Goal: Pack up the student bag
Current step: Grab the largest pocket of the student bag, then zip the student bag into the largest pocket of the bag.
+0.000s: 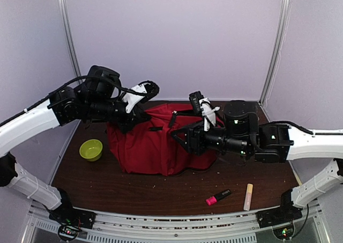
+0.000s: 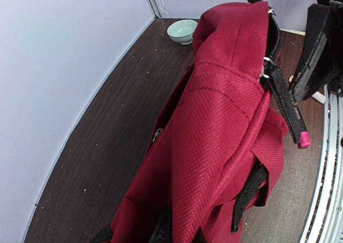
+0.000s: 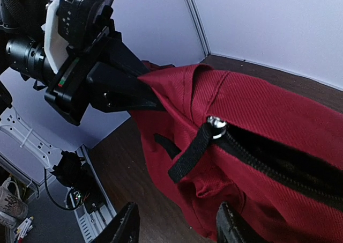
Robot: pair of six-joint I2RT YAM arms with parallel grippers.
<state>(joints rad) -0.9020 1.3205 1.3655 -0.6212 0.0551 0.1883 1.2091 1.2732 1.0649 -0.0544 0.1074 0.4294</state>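
Observation:
The red student bag stands mid-table, its top zipper partly open onto dark lining. My left gripper is shut on the fabric at the bag's upper left edge; in the left wrist view the bag fills the middle of the frame and its cloth is pinched in that gripper. My right gripper is open at the bag's right side. In the right wrist view that gripper has its fingers spread below a black zipper pull, not touching it. The left gripper also shows there, holding the bag's corner.
A green bowl sits left of the bag and another, pale one shows in the left wrist view. A pink marker and a pale stick lie near the front right. Walls stand close behind and at both sides.

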